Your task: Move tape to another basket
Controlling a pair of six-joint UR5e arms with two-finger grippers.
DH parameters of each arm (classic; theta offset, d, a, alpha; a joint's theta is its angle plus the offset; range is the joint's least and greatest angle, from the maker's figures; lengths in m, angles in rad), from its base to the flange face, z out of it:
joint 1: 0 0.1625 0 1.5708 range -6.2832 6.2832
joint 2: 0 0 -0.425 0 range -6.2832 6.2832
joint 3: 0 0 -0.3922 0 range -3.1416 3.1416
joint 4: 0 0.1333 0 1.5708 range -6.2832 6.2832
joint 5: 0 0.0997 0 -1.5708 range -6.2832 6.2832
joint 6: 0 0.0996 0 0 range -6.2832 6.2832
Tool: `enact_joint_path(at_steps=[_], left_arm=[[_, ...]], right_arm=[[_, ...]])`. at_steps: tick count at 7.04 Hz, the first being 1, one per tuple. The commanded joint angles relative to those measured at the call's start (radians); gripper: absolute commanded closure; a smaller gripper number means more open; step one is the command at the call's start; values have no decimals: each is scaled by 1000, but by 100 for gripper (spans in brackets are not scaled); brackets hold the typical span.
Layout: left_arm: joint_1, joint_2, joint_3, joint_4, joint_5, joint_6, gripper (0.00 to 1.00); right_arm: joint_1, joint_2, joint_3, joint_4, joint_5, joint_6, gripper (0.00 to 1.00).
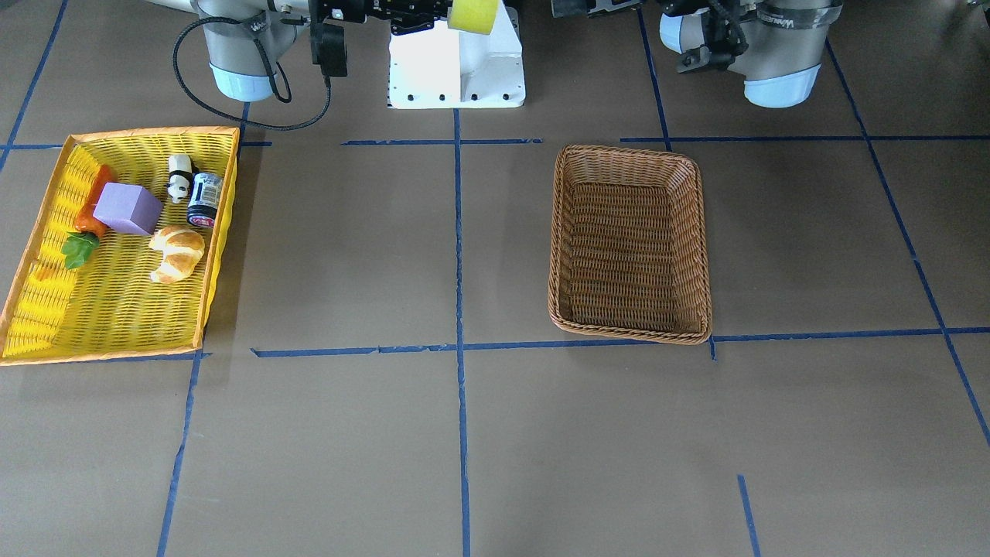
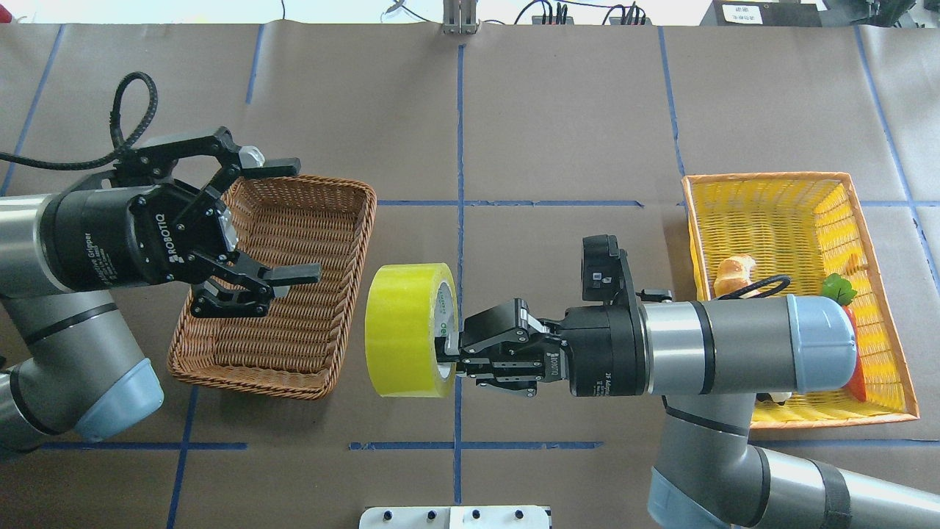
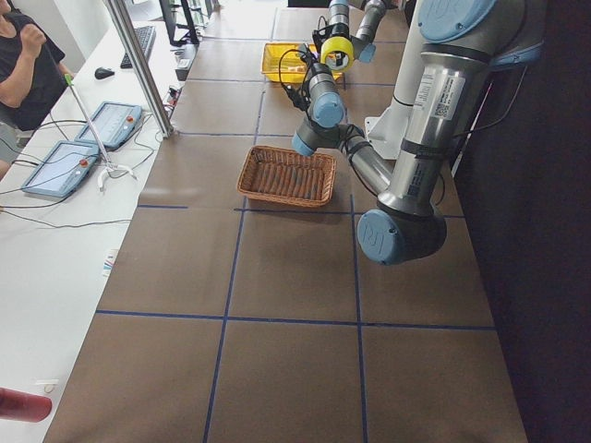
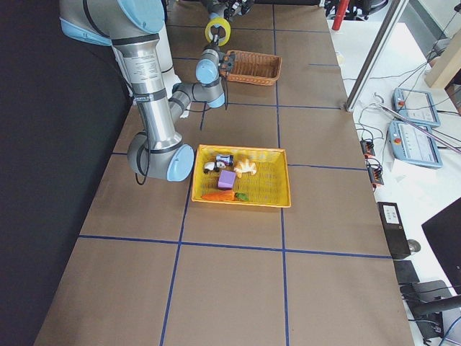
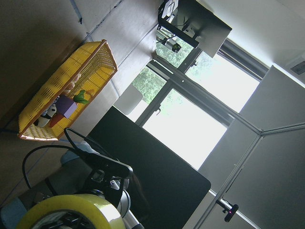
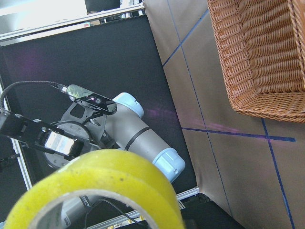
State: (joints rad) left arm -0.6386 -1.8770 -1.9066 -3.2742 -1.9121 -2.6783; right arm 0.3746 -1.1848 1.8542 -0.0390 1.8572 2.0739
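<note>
My left pincer point(image 2: 302, 220) hangs spread, raised near the brown wicker basket point(image 2: 352, 242). At the far right, the yellow tray point(image 2: 764, 220) holds a croissant point(image 2: 734, 273), purple block point(image 1: 128, 209), carrot point(image 2: 855, 353), panda point(image 1: 179, 178) and can point(image 1: 205, 199). Between the two, above the tabletop, my right pincer point(image 2: 449, 353) pinches the tape point(image 2: 400, 330), a wide translucent-yellow roll with a printed core.

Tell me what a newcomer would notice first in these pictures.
The bright yellow tape roll, held in the air at table centre by the right claw shut on its edge. Facing it, the left claw gapes wide open by the empty brown wicker basket; the yellow tray of small items lies on the robot's right.
</note>
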Motion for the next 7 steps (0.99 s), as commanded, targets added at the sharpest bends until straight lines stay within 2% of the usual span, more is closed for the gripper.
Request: enact_joint_path(at_steps=[1,7], left_arm=[[45,-28,4,4,8,5,0],[109,-67,9,18,18,8,0]], right_arm=[[-13,-1,-3,4,-1,-5,95],[-28,2,-1,5,-9,-5,95]])
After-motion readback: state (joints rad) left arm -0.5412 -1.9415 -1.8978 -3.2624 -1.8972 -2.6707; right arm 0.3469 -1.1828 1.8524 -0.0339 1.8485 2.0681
